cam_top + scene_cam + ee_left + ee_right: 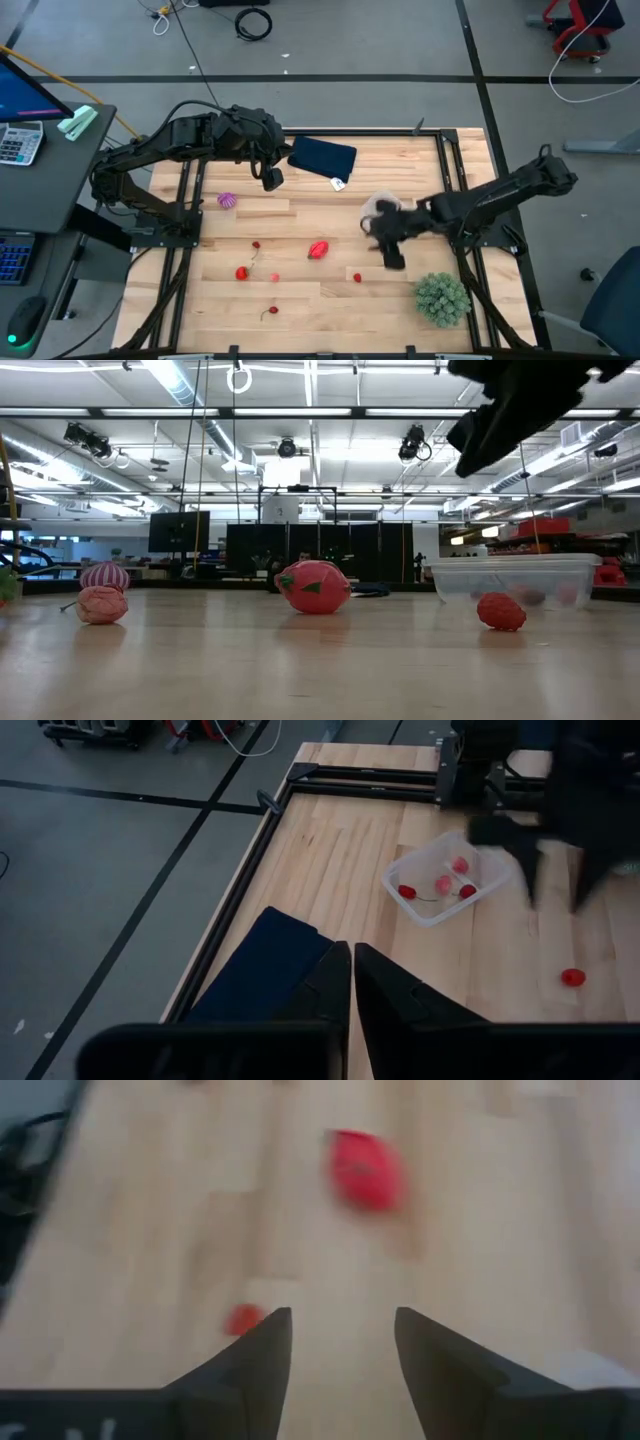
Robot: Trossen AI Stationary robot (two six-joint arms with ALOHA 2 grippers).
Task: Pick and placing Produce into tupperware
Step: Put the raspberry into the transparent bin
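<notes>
The clear tupperware (445, 880) sits on the table right of centre and holds four small red and pink pieces; it also shows in the high view (383, 208) and the low view (515, 578). Loose produce lies on the wood: a larger red piece (318, 250), small red pieces (241, 272) (357, 278) and a purple one (227, 200). My right gripper (392, 258) is open and empty above the table just near of the container; in its wrist view (340, 1325) the larger red piece (365, 1170) lies ahead. My left gripper (272, 180) is shut and empty at the back left.
A dark navy folded cloth (322, 158) lies at the table's far edge, beside my left gripper. A bushy green plant (442, 298) stands at the near right corner. Bare wood lies along the near edge and at the centre.
</notes>
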